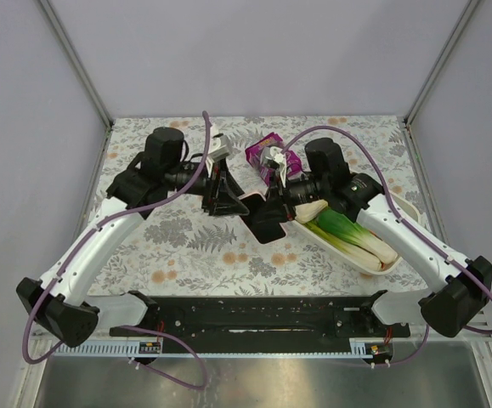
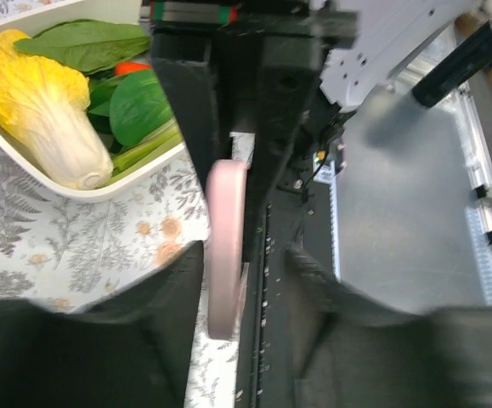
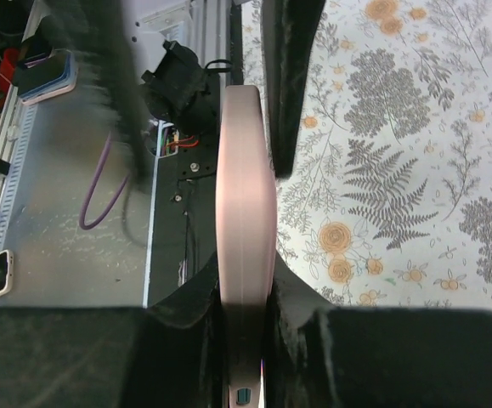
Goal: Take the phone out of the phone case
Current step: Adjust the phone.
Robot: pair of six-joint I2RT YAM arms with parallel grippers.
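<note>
The right pincer (image 3: 246, 297) is clenched on the pink phone case (image 3: 246, 170), held edge-on above the desk (image 1: 186, 246) between both arms. The left pincer (image 2: 246, 259) straddles its other end, slightly parted with a gap on one side. The left should close on the case lip alone and peel, so the phone, indistinguishable edge-on, slides free.

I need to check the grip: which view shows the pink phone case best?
Right wrist: the pink phone case runs edge-on down the frame, pinched between the right fingers. Left wrist shows a shorter, blurred stretch; the top view mostly hides it.
</note>
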